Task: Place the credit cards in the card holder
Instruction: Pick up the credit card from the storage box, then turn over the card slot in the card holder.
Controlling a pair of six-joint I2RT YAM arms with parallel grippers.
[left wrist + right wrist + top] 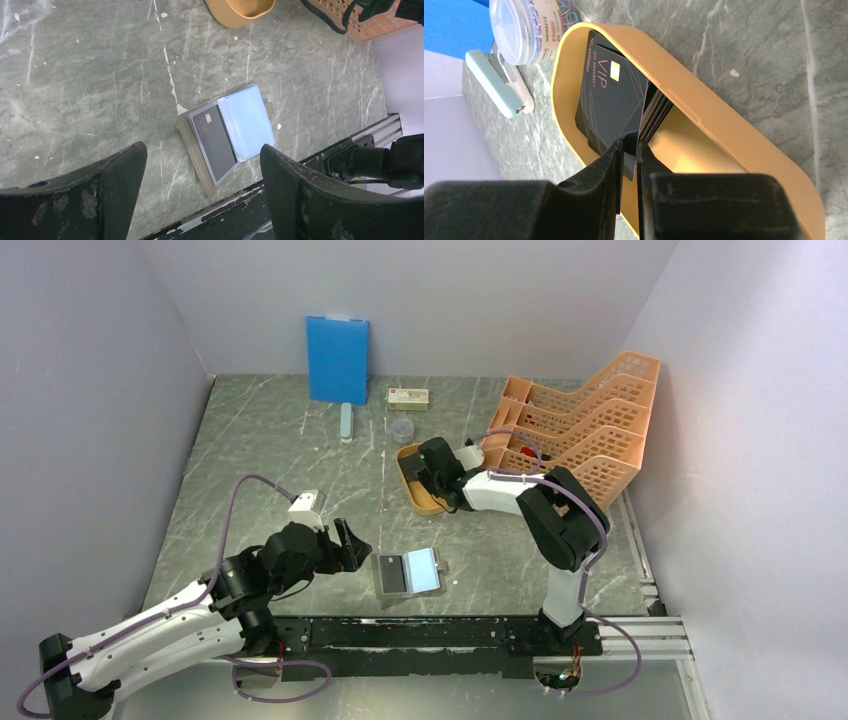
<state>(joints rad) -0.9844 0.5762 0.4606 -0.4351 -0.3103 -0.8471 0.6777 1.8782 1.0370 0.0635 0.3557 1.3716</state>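
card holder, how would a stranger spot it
On the marble table, look at the middle of the near edge. The card holder lies open beside the left tool. Unlike the orange tray behind, it is flat and grey, one black card beside a shiny pale face.

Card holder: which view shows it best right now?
Left wrist: the card holder lies open mid-frame, a black VIP card on one face, the other face bare. Top external shows it small and distant; right wrist misses it entirely.

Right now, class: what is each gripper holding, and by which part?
Right gripper is still closing on one black credit card at its near edge; left gripper holds nothing.
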